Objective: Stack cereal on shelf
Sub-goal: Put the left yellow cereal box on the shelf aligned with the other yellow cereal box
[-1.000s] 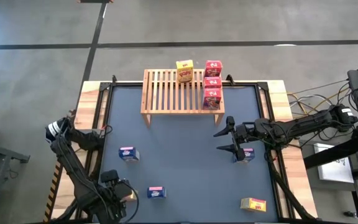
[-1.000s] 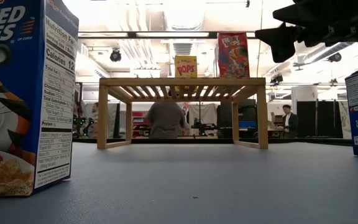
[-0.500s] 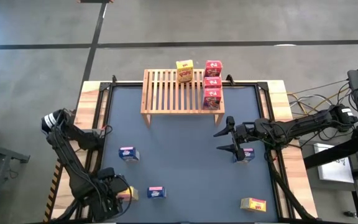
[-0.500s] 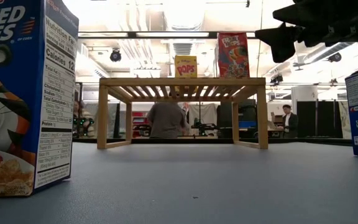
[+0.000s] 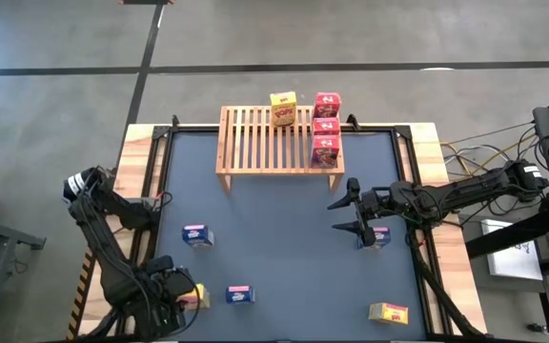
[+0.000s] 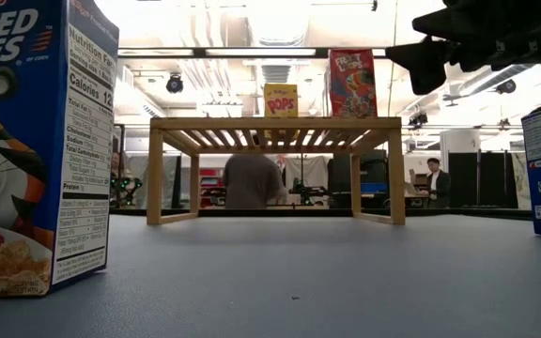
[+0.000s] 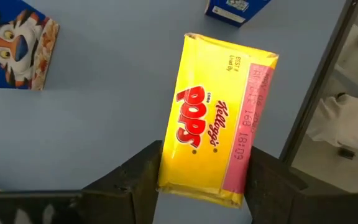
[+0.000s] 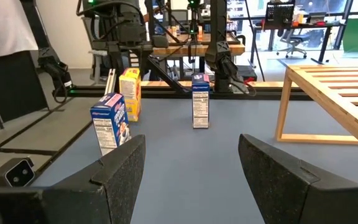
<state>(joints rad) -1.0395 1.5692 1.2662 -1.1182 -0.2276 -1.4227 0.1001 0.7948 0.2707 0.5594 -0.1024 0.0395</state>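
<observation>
Spanning the 12 o'clock edge of the dark surface (image 5: 284, 248), the shelf (image 5: 265, 138) is the largest thing here, a slatted wooden rack already carrying a yellow box (image 5: 283, 108) at its far edge and three red boxes (image 5: 327, 126) in a row down its 3 o'clock end. Five cereal boxes remain below: blue boxes at 9 o'clock (image 5: 196, 234), 7 o'clock (image 5: 240, 294) and 3 o'clock (image 5: 379, 236), a yellow one at 5 o'clock (image 5: 389, 312), and the held yellow box (image 7: 219, 118).

The left end effector (image 5: 181, 295), at 7 o'clock, is clenched on the held yellow box, its fingers (image 7: 132, 180) pressing the two long faces near one end. The right end effector (image 5: 354, 214) hangs released, fingers spread wide, above the surface just beside the 3 o'clock blue box.

The cartons look light, thin-walled and a bit glossy, so I judge they would dent under hard squeezing and topple readily. Pinching across the narrow depth, near mid-height, seems the safest hold.
</observation>
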